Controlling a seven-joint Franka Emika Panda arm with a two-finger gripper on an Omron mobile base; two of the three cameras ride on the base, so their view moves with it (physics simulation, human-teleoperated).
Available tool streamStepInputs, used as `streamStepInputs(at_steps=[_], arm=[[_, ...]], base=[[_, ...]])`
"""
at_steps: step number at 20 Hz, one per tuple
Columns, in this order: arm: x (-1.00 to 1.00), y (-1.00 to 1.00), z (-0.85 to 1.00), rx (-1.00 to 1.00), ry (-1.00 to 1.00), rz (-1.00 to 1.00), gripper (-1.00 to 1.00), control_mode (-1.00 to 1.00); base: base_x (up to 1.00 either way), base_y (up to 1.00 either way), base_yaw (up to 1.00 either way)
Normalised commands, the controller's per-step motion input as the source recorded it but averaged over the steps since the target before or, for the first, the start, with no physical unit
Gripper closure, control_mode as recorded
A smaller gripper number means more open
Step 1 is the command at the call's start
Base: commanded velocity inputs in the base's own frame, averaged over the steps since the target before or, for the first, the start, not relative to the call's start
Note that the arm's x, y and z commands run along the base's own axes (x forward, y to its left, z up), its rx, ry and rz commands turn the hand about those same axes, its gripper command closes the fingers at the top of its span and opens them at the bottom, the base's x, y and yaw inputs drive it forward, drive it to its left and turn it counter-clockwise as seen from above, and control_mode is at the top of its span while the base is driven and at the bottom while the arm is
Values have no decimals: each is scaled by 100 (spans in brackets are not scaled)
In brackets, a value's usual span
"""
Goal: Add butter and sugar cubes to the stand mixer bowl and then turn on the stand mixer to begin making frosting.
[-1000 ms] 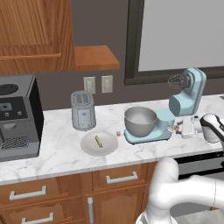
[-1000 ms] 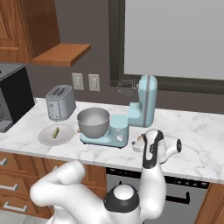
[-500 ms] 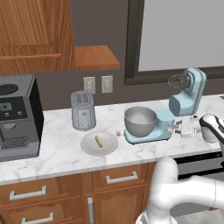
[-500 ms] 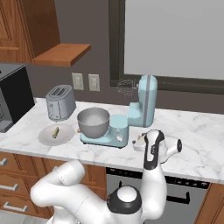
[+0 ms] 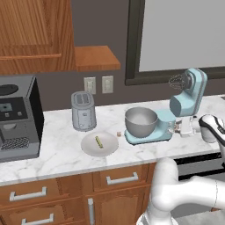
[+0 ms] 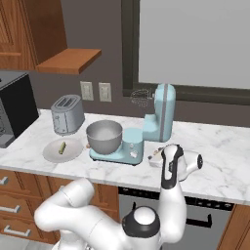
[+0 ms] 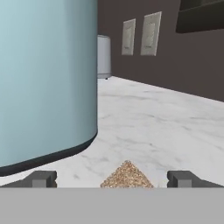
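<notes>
The light-blue stand mixer (image 5: pixel 188 99) (image 6: pixel 159 118) stands on the counter with its head tilted up. The steel stand mixer bowl (image 5: pixel 140 121) (image 6: pixel 104 136) sits on its base. The butter (image 5: pixel 99 142) (image 6: pixel 62 147) lies on a pale plate (image 5: pixel 110 147) (image 6: pixel 51 154). One sugar cube (image 5: pixel 118 133) rests on the counter left of the mixer base. Another tan sugar cube (image 7: pixel 127 176) lies between the fingertips of my open gripper (image 7: pixel 113 179) (image 5: pixel 181 128) (image 6: pixel 156 157), low over the counter right of the mixer base (image 7: pixel 48 78). It is not gripped.
A grey toaster (image 5: pixel 83 110) (image 6: pixel 67 114) (image 7: pixel 103 57) stands behind the plate. The black coffee machine (image 5: pixel 17 118) is at far left. Wall outlets (image 7: pixel 151 34) and a wooden shelf (image 5: pixel 94 58) are on the back wall. Marble counter (image 6: pixel 219 146) stretches right of the mixer.
</notes>
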Motion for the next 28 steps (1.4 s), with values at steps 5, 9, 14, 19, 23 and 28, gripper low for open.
streamStepInputs(at_steps=[5,9,14,19,23,28], arm=[[17,0,-5,0,0,0,-100,-100],[20,0,-9,0,0,0,-100,-100],[9,-11,-13,0,0,0,-100,-100],[0,-28,-17,0,0,0,-100,-100],[0,-20,-22,0,0,0,100,-100],[0,-12,-26,0,0,0,100,-100]], base=[[0,0,0],[0,0,0],[0,0,0],[0,0,0],[0,0,0],[0,0,0]])
